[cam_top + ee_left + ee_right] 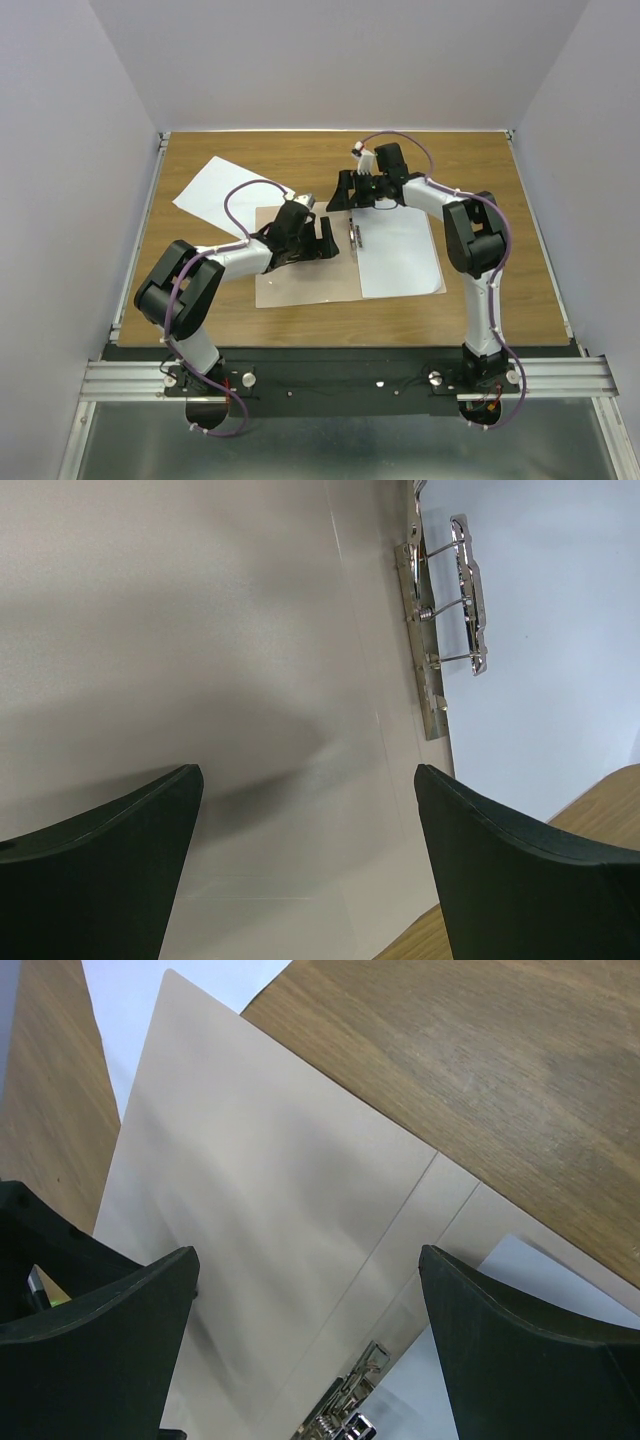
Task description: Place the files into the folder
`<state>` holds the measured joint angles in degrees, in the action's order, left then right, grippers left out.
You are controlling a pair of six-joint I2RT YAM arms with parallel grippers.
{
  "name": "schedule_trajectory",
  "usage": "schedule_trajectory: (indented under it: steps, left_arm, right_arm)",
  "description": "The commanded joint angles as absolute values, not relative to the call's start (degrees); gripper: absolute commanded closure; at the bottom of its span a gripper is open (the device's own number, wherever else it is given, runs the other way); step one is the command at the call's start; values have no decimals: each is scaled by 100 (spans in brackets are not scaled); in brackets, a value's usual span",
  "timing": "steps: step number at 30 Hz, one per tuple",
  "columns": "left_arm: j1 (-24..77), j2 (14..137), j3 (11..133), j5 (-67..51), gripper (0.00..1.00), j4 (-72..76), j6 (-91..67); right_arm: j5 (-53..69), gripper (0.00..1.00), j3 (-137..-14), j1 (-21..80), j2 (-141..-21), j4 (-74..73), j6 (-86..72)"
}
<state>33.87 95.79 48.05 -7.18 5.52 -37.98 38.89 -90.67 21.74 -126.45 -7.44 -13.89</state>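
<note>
Folder point(300, 275) lies opened flat in the middle of the table point(500, 300), its tan left half bare, probably spread out so sheets can be laid in. First white sheet point(400, 250) lies on the folder's right half, just beside the metal clip point(355, 237) at the spine. It looks filed, so the task is judged about half done. Second white sheet point(215, 190) sits skewed on the table at the far left, its near corner meeting the folder's far-left corner. Left gripper point(330, 240) hangs over the bare left half, jaws wide apart and holding nothing. Right gripper point(350, 192) hangs over the folder's far edge near the spine, jaws likewise spread wide and empty. Both seem poised between picks, and the loose sheet is the likely next target. It is unclear whether the filed sheet's edge sits under the clip or only beside it. It is also unclear whether the loose sheet's corner is tucked under the folder or just touches it, since the left arm covers that spot from above. The wrist views show only fingers, folder surface, clip and slivers of paper and table.
</note>
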Motion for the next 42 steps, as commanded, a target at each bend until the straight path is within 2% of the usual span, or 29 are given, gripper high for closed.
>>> schedule_trajectory:
  steps: [1,9,22,42]
  left_arm:
    - [3366,9598,4676,-650,3,246,-3814]
    - [3366,9624,4676,-589,3,229,-3814]
    - [3349,9598,4667,-483,3,202,-3850]
    - [3349,9554,4711,-501,3,185,-3902]
  right_arm:
    - [4131,0,-8860,2206,-12612,-756,-1432]
    - [4078,0,-8482,2215,-12305,-765,-1310]
    - [5158,0,-8394,2206,-12138,-773,-1248]
    - [5467,0,-7471,2215,-11338,-765,-1213]
